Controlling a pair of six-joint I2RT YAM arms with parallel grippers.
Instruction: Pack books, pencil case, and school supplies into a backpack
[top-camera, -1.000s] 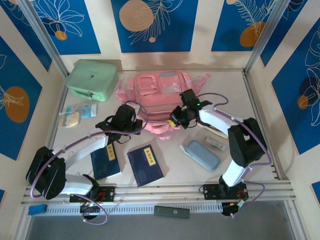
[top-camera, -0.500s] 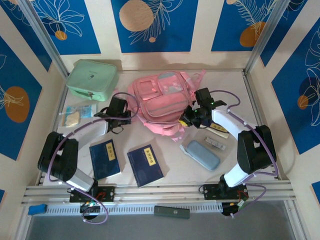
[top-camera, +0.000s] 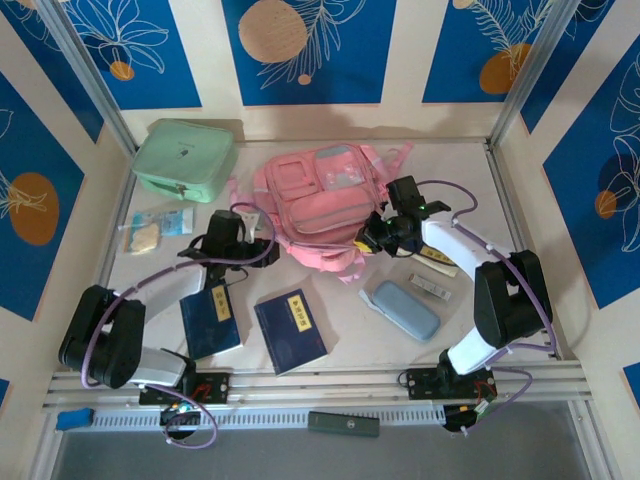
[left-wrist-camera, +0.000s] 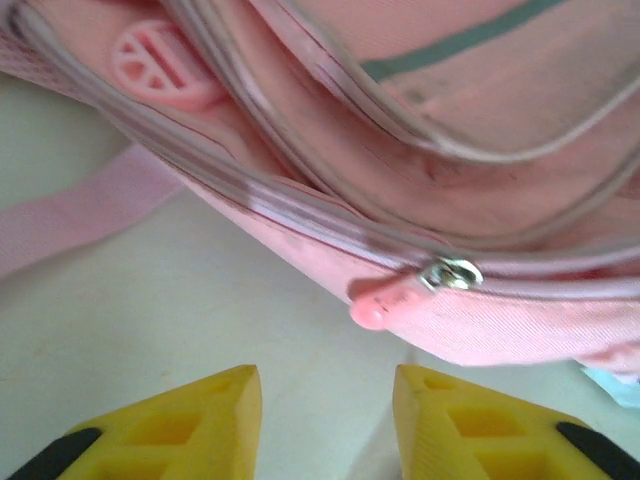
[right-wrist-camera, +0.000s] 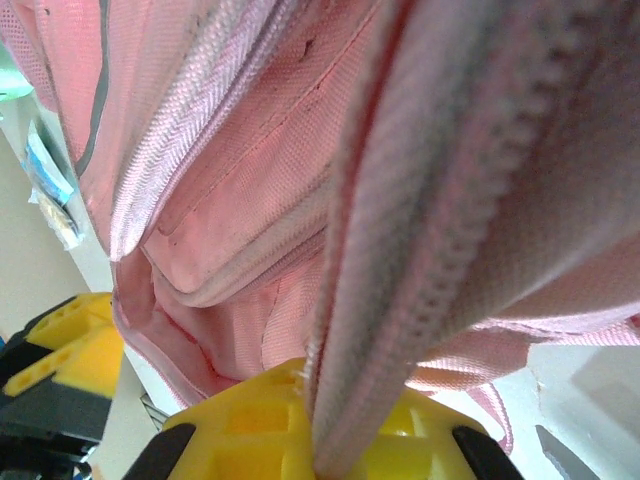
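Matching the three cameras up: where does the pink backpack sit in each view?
Top external: backpack at centre back of the table.
Left wrist: across the top, zip pull above the open left gripper.
Right wrist: upper frame, zip edge pinched in the right gripper.
Shared landmark: the pale table beneath it.

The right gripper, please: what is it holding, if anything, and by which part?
The right gripper is shut on the backpack, pinching its zipper-lined edge between the fingers.
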